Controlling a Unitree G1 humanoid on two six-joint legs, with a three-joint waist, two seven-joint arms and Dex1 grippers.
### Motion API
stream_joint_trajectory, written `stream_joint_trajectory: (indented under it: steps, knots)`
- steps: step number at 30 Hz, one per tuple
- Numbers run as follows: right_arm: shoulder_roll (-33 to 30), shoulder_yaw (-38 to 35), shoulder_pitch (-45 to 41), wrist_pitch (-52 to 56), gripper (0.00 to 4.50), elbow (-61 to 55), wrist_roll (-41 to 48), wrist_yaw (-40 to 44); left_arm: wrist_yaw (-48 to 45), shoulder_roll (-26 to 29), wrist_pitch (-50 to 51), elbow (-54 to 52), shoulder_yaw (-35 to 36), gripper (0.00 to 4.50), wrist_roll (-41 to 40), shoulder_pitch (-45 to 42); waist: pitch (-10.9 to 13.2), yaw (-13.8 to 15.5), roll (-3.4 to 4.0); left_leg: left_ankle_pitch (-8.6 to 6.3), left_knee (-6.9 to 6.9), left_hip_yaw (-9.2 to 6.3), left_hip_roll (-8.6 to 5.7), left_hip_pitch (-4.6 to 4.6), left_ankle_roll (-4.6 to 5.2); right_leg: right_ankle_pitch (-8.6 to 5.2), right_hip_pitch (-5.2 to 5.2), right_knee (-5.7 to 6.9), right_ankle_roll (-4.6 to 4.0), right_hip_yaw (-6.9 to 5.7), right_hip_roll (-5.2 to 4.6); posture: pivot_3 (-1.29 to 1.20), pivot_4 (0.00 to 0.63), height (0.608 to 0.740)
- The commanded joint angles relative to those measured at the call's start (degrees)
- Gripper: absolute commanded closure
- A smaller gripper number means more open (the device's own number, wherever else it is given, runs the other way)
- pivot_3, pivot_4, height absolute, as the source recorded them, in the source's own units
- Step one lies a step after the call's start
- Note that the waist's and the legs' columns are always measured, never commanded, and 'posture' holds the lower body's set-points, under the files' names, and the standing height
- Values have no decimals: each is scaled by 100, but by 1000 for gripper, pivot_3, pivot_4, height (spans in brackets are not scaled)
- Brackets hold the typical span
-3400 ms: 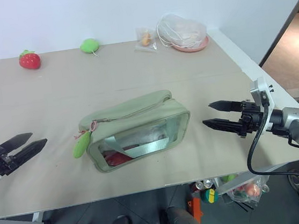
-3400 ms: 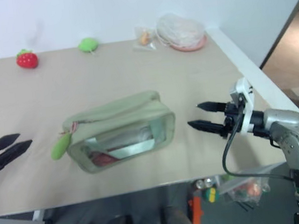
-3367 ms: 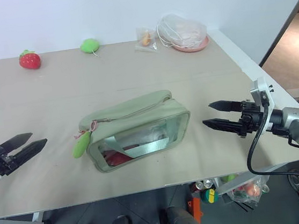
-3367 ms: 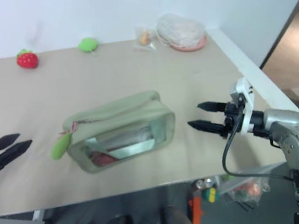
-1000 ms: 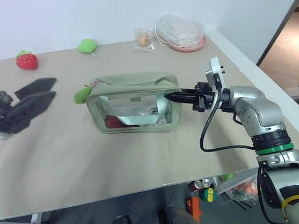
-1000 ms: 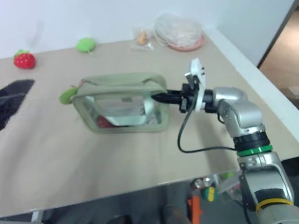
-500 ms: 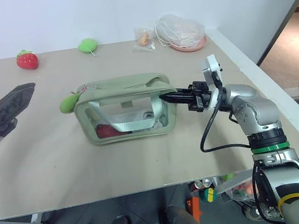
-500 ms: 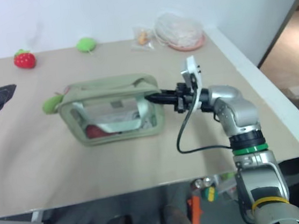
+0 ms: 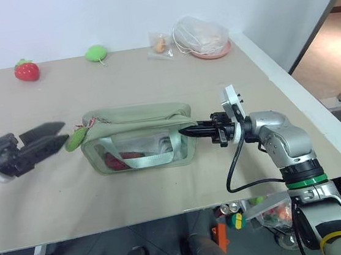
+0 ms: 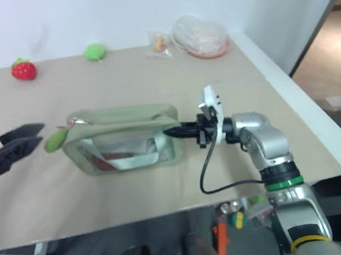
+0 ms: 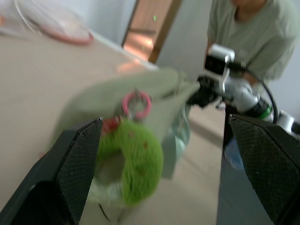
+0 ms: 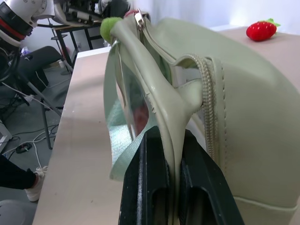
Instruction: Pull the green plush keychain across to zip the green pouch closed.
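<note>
A: Green fabric first: from the head view, the green pouch now sits nearer the desk front than a second ago, with the right gripper clamped on its end.

B: And the green plush keychain?

A: At the pouch's far end. The left gripper has dropped down beside it, fingers apart.

B: Left wrist view?

A: Plush lies between the spread fingers, ungrasped. Right wrist view shows pouch fabric pinched. Closing comes next, I judge.
</note>
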Motion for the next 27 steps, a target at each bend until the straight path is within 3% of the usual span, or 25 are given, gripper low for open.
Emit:
stream_joint_trajectory:
  steps: [1,13,14,20,26,27]
  knots:
    - [-46,-34,53,46,4474,-295,90,26,-153,224,-128,-193,89,0,144,86,0,2,0,0,1,2,1,0,0,0,0,0,-2,-5,3,0,150,740]
    - [-30,-59,86,56,4474,-363,106,-25,-261,194,-231,298,-334,0,569,-140,0,5,0,0,0,5,20,1,-1,1,-2,0,-20,-6,24,0,150,740]
    - [-41,-67,97,63,4500,-378,111,-30,-270,186,-209,332,-380,559,586,-154,0,5,0,0,0,5,20,0,-1,0,-2,0,-20,-6,24,0,150,740]
    - [-117,-95,140,108,4500,-439,124,-52,-373,91,-280,352,-612,2657,698,-198,0,6,0,-1,0,4,21,0,-1,-1,-2,0,-22,-6,24,0,150,740]
    - [-158,-79,151,138,4500,-459,119,-59,-108,-129,-285,430,-439,4479,477,-743,0,18,0,0,0,4,19,-1,-1,0,-1,0,-22,-8,24,0,150,740]
    - [-161,-77,152,140,4500,-462,122,-59,-52,-163,-279,451,-401,4479,448,-832,0,20,0,0,0,4,17,-1,-1,0,-1,0,-22,-8,23,0,150,740]
